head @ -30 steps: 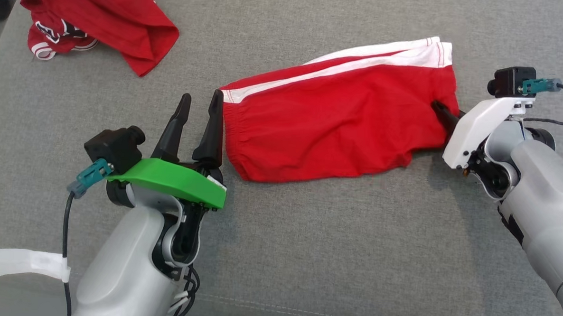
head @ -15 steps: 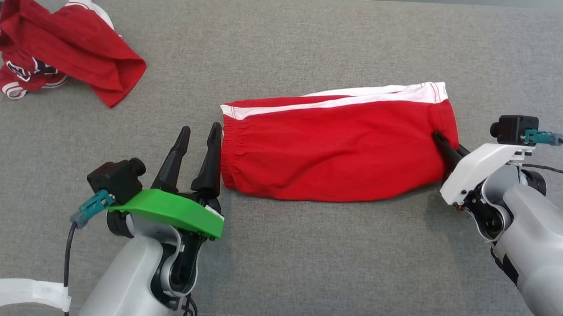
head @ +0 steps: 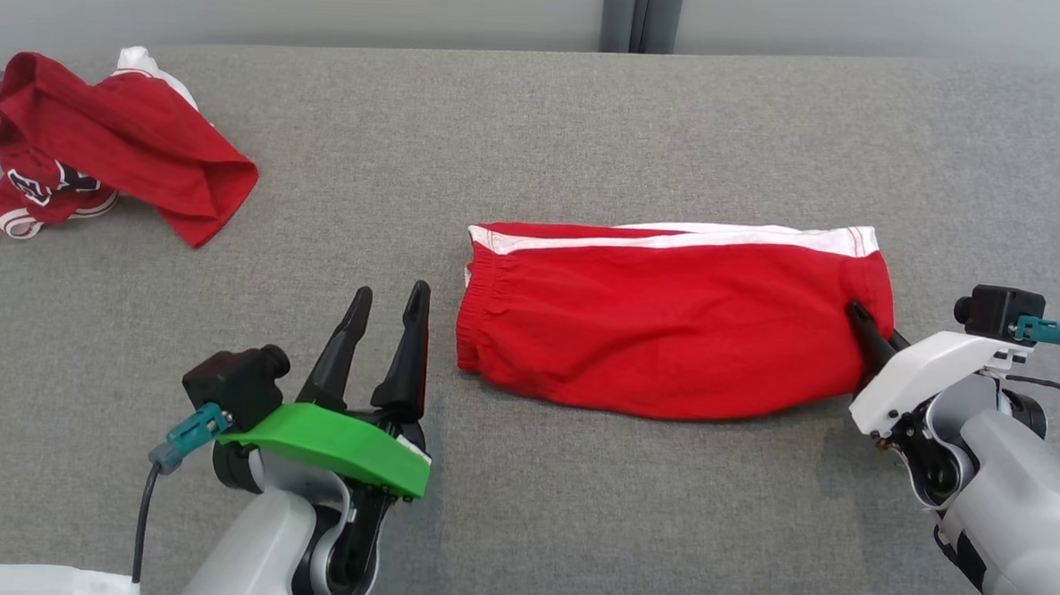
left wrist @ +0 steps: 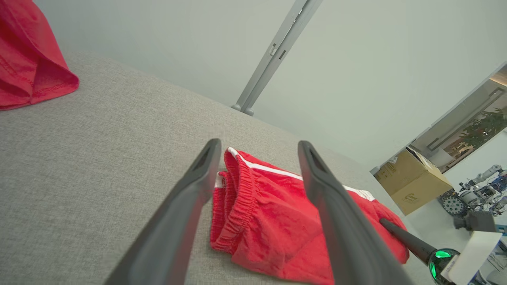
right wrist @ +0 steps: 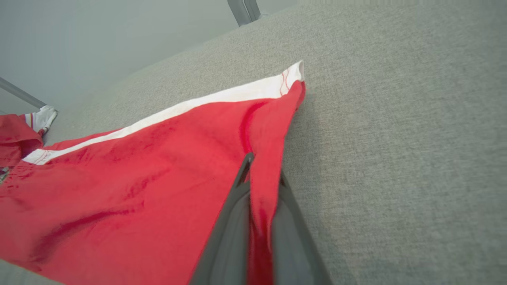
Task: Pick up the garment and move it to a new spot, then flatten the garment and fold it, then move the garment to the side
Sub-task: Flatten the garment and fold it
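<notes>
The red cotton shorts with a white side stripe [head: 663, 330] lay flat right of centre on the grey fabric-covered desk [head: 574, 514]. The right hand [head: 856, 316] pinched their right-hand edge. The left hand [head: 392, 290] stood spread (2 fingers [head: 410, 346] apart, holding nothing) just beside the waistband.

Soft matt red cloth shorts [head: 672, 330], rough grey woven upholstery [head: 591, 139], smooth green plastic wrist cover [head: 327, 445]

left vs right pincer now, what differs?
The left pincer is open and empty; the right pincer is shut on the red shorts. The left pincer sits off the waistband end, clear of the cloth; the right pincer pinches the hem end. Both have long dark fingers.
</notes>
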